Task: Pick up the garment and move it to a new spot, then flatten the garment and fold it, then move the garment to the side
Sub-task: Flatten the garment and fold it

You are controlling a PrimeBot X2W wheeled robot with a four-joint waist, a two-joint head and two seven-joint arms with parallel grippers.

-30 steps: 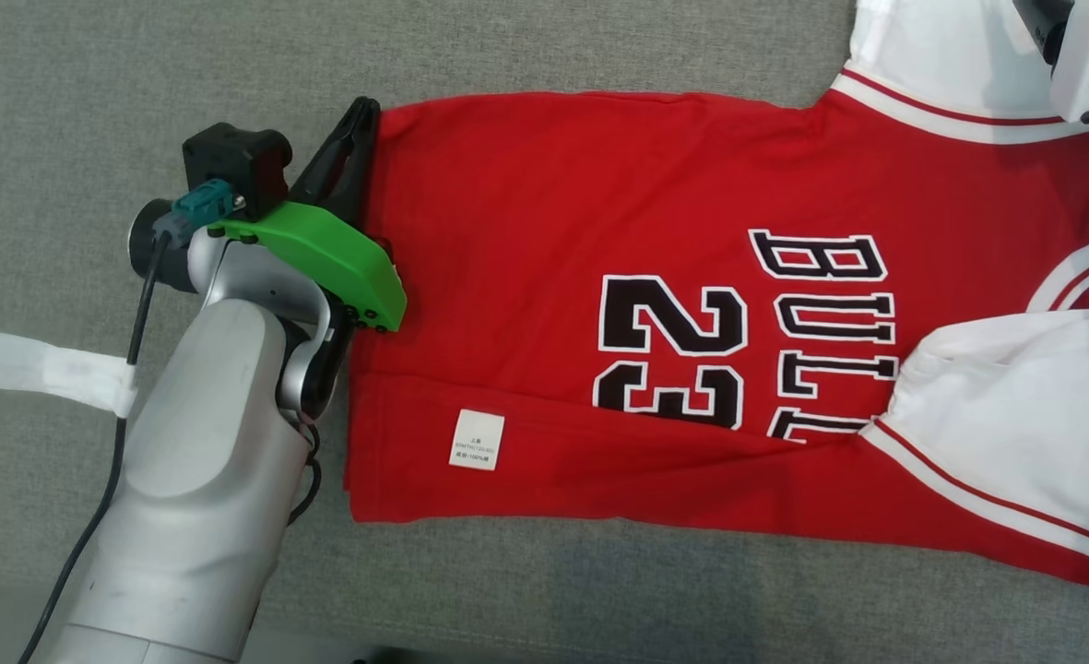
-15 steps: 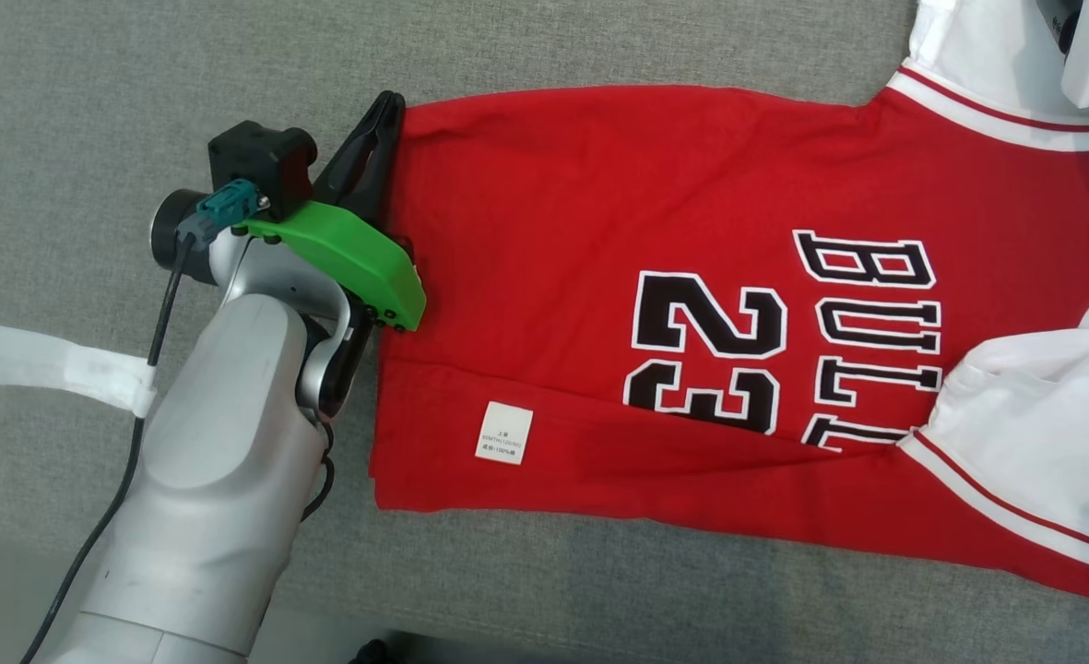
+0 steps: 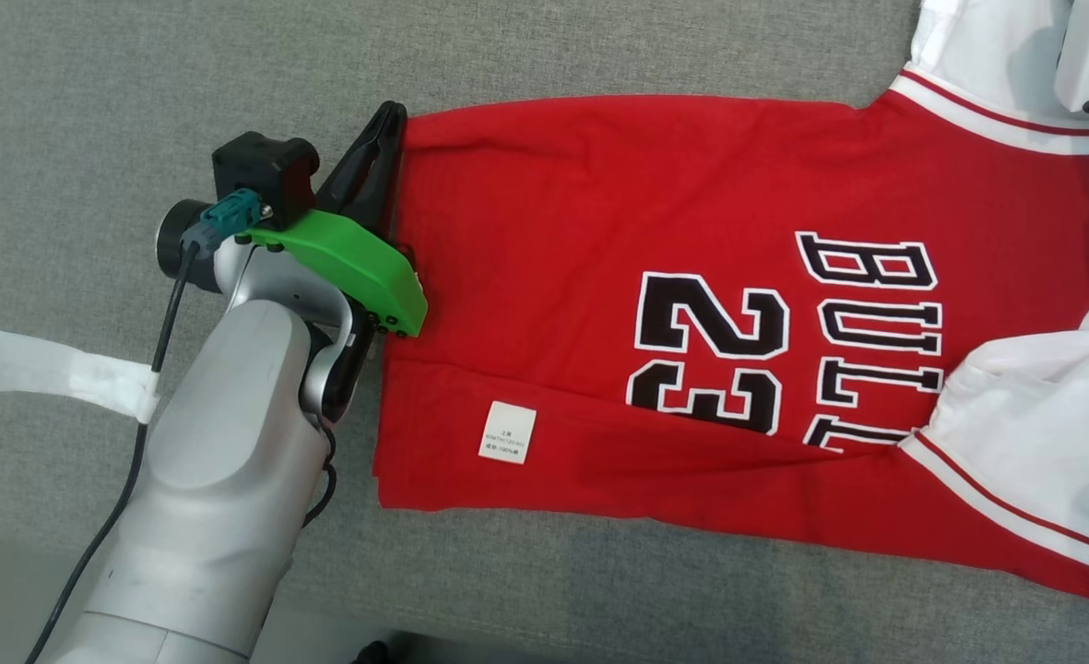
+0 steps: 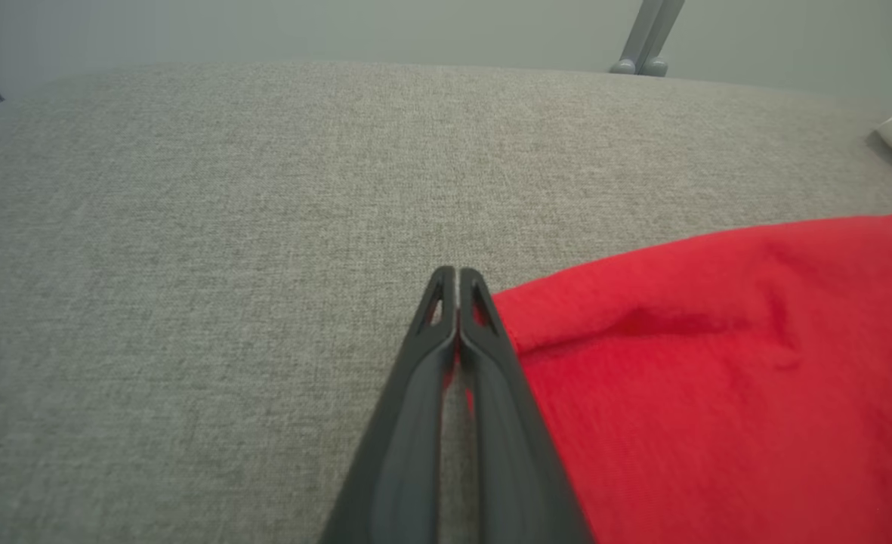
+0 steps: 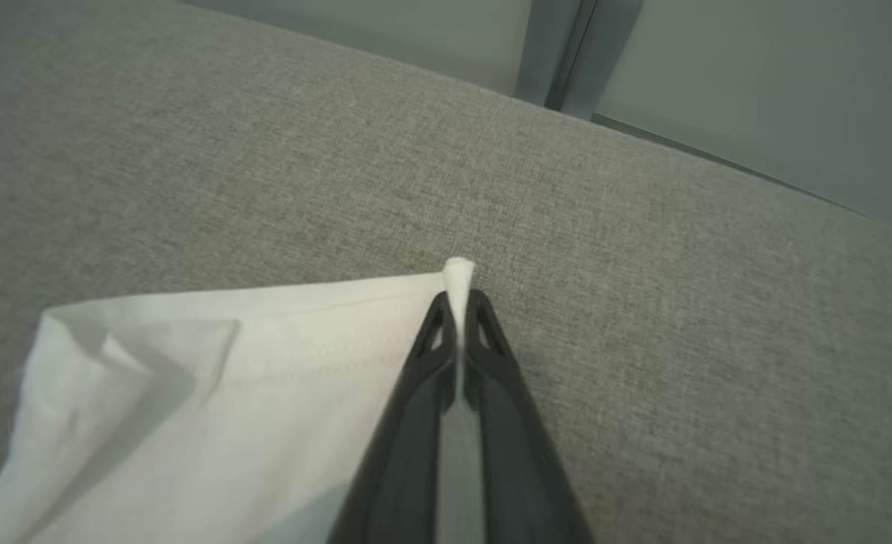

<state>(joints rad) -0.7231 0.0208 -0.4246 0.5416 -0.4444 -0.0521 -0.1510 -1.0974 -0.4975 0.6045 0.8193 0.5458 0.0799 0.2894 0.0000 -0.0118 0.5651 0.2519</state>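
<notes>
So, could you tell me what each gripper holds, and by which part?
The right gripper pinches the garment's white sleeve corner; the left gripper, its red hem corner.

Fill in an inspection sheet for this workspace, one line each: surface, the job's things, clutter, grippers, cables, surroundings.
Surface: grey fabric-covered table, flat.
Job's things: red jersey with white sleeves, spread out; its near edge is folded over, showing a care label.
Clutter: white strip lying left of the left arm.
Grippers: left gripper shut at the jersey's hem corner, and whether it pinches cloth is unclear; right gripper shut on the edge of a white sleeve.
Cables: black cable runs from the wrist connector down along the left forearm.
Surroundings: grey wall and metal post beyond the table.
</notes>
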